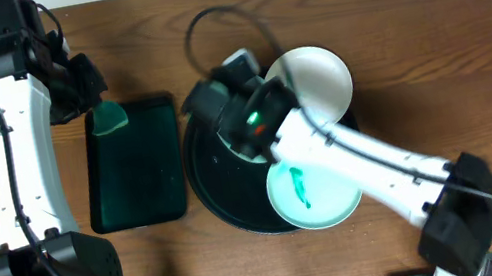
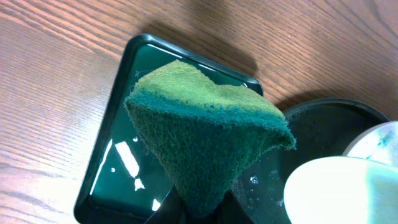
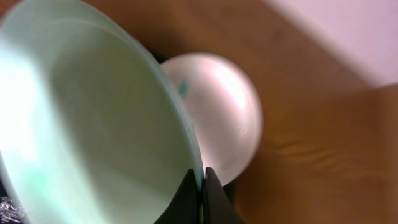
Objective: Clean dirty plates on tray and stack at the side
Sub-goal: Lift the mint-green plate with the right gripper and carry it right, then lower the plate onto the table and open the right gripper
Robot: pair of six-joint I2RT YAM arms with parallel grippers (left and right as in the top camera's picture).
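My right gripper (image 3: 202, 177) is shut on the rim of a pale mint-green plate (image 3: 93, 124) and holds it tilted above the black round tray (image 1: 219, 188). In the overhead view my arm hides most of that plate. It shows blurred in the left wrist view (image 2: 336, 193). A white plate (image 1: 312, 81) lies at the tray's far right rim. A second mint plate (image 1: 312, 192) with a green smear lies at the tray's near side. My left gripper (image 2: 202, 211) is shut on a green sponge (image 2: 205, 124), which it holds over the far end of the rectangular tray, left of the held plate.
A dark green rectangular tray (image 1: 136, 178) lies left of the black tray, with wet glints inside (image 2: 112, 168). A black cable (image 1: 206, 23) loops from my right arm in the air above the black tray. Both arm bases stand at the table's near edge.
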